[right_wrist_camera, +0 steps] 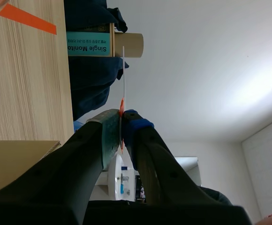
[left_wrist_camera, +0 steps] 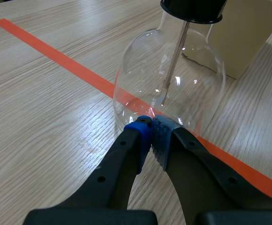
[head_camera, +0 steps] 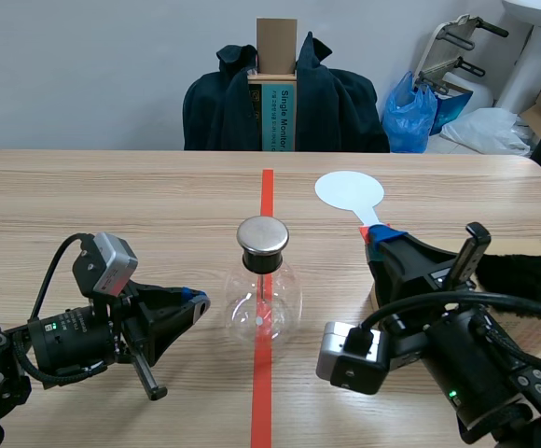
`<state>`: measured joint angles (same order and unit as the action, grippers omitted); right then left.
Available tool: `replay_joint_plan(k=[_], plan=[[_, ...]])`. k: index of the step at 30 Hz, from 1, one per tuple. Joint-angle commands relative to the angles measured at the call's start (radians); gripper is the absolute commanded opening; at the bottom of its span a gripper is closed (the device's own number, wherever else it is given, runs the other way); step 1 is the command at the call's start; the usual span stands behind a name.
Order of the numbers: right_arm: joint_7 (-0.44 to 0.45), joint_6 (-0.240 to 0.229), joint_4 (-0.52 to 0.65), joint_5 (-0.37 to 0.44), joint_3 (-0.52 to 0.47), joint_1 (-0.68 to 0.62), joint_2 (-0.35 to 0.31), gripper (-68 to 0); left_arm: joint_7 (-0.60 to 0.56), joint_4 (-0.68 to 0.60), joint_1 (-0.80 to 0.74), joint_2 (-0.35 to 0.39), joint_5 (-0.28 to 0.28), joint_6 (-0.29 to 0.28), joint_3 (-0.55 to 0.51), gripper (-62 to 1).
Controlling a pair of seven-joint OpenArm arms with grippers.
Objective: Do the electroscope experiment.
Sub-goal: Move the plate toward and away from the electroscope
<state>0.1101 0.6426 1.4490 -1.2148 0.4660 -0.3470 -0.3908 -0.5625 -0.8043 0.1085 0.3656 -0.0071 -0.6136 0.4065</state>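
Gripping the white paddle (head_camera: 349, 191) by its stalk in the right pincer (head_camera: 381, 235), right of the middle. With the left pincer (head_camera: 196, 300) shut on nothing, lower left, just beside the glass electroscope (head_camera: 263, 303) mid-frame on the tabletop (head_camera: 112, 196). Best to swing the paddle slowly over the metal cap (head_camera: 262, 236), pinching firmly, staying clear of the glass.

"Single Monito…" on teal box (right_wrist_camera: 89, 44)

I note the stopper (left_wrist_camera: 192, 10) cut off in left wrist view; right gripper (head_camera: 382, 235) hides the handle of the paddle (head_camera: 349, 191).
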Motion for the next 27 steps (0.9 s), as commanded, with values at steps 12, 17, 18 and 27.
replay_joint_plan(k=[12, 17, 18, 27], plan=[[0.196, 0.012, 0.019, 0.006, -0.008, 0.006, -0.003, -66.7, -0.017, -0.012, 0.008, -0.005, -0.010, -0.002, -0.001, -57.9], [0.304, 0.012, 0.019, 0.006, -0.008, 0.006, -0.003, -66.7, -0.017, -0.012, 0.008, -0.005, -0.010, -0.002, -0.001, -57.9], [0.319, 0.012, 0.019, 0.006, -0.008, 0.006, -0.003, -66.7, -0.017, -0.012, 0.008, -0.005, -0.010, -0.002, -0.001, -57.9], [0.392, 0.016, 0.019, 0.005, -0.008, 0.006, -0.003, -66.7, -0.017, -0.012, 0.008, -0.005, -0.010, -0.002, -0.001, -57.9]])
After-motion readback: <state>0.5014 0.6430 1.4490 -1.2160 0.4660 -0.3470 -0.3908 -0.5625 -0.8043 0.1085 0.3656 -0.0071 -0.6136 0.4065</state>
